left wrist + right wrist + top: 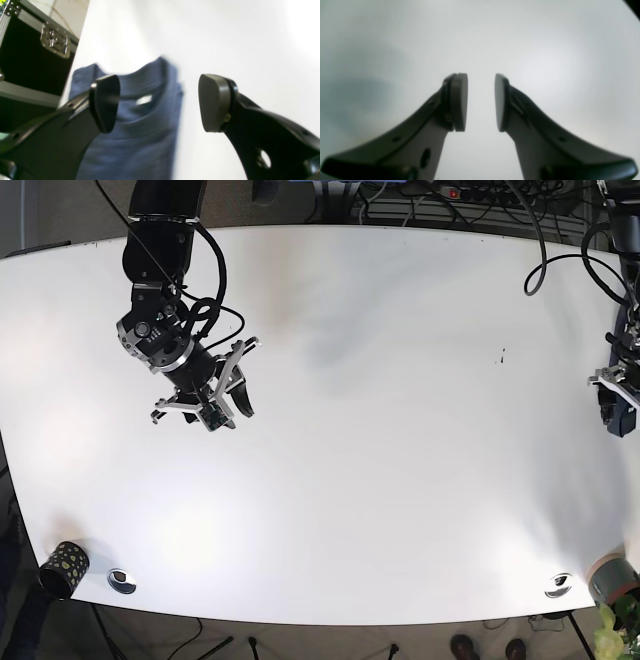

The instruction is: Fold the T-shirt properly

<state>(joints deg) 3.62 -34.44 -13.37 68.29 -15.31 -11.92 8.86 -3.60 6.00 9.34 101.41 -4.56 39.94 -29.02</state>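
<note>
A broad white tabletop (400, 430) filled the base view. The blue cotton T-shirt (140, 120) was seen, blurred, beyond the left gripper (158, 102), whose fingers were held wide apart, presumably for approach. The right gripper (481, 102) hovered narrowly parted over bare table.
</note>
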